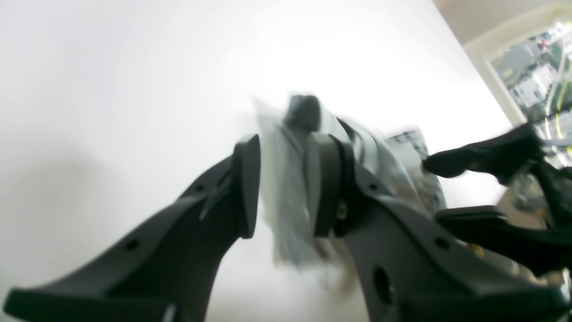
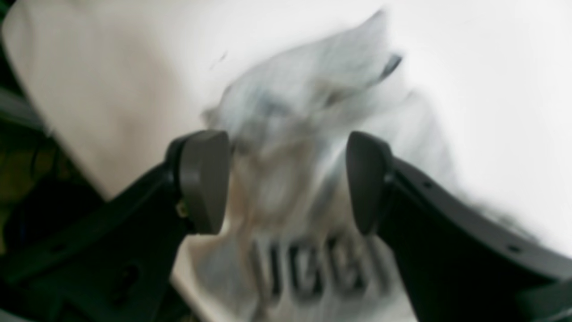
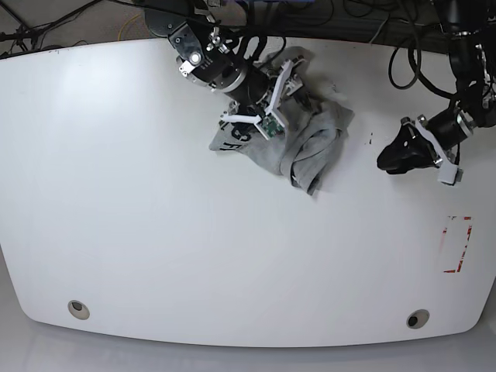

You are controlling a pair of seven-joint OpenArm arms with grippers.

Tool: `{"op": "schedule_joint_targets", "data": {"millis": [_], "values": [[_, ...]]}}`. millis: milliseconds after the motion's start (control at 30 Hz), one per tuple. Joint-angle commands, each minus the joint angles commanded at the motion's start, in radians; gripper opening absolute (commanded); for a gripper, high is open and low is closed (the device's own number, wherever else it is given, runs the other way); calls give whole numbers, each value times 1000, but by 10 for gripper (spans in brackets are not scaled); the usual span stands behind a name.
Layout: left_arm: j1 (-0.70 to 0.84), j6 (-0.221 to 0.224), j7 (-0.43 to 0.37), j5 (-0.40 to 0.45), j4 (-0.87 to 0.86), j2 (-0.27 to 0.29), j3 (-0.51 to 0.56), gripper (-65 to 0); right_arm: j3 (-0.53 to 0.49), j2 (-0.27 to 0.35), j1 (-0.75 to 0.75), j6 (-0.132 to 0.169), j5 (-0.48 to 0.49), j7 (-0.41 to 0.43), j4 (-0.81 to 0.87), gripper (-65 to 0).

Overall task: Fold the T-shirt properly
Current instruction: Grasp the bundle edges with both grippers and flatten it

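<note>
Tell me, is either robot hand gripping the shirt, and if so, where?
Neither seems to be: both pincers, left and right, are open, with no part of the shirt pinched between their fingers.

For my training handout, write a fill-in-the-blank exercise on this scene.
The T-shirt is ____ in colour.
Its printed lettering is ____ than the fabric around it.
In the base view, the tool over the T-shirt belongs to the robot's own ____ arm.
With a gap between its fingers, the left tool is ____.

Missing words: grey; darker; right; open.
</note>
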Motion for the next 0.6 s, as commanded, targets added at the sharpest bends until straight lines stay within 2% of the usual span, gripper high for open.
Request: {"op": "schedule_joint_targets", "data": {"millis": [133, 267, 433, 600], "values": [[6, 0, 29, 0, -3, 21, 57, -483, 12, 12, -8, 0, 2, 0, 0, -382], [14, 0, 9, 32, -2, 29, 137, -483, 55, 31, -9, 5, 6, 0, -11, -438], [29, 0, -18, 100, 25, 80, 199, -483, 121, 32, -38, 11, 11, 0, -8, -434], [40, 0, -20, 241, 21, 141, 204, -483, 176, 32, -15, 12, 5, 0, -43, -436]]}}
